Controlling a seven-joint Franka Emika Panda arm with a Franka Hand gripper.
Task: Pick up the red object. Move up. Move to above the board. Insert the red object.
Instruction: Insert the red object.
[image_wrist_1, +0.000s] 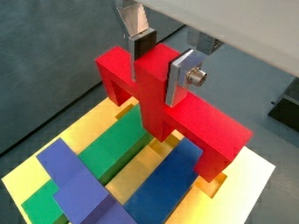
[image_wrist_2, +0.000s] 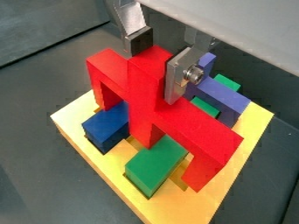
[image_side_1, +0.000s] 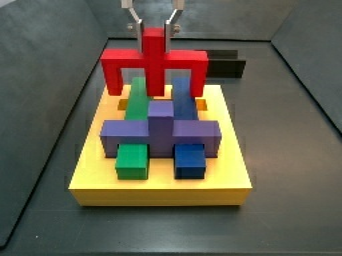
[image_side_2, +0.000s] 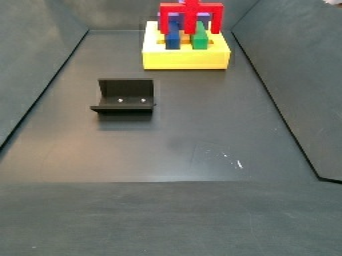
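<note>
Gripper (image_wrist_1: 163, 59) pinches upright red object (image_wrist_1: 176, 109), legs hovering above board (image_wrist_1: 251, 188).

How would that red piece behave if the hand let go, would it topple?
The hand grips the red object by its central post. Its legs are not yet seated in the board, so it would drop and might topple. It looks rigid and smooth, perhaps slippery.

1. A dark grey floor (image_side_2: 174, 130) is filling the frame in a side view, walled along its sides.
2. The yellow board (image_side_2: 186, 58) is lying flat on it at upper centre.
3. The fixture (image_side_2: 126, 98) is standing left of centre, well apart from the board.
4. The gripper (image_side_1: 154, 22) is hanging above the board's far end.
</note>
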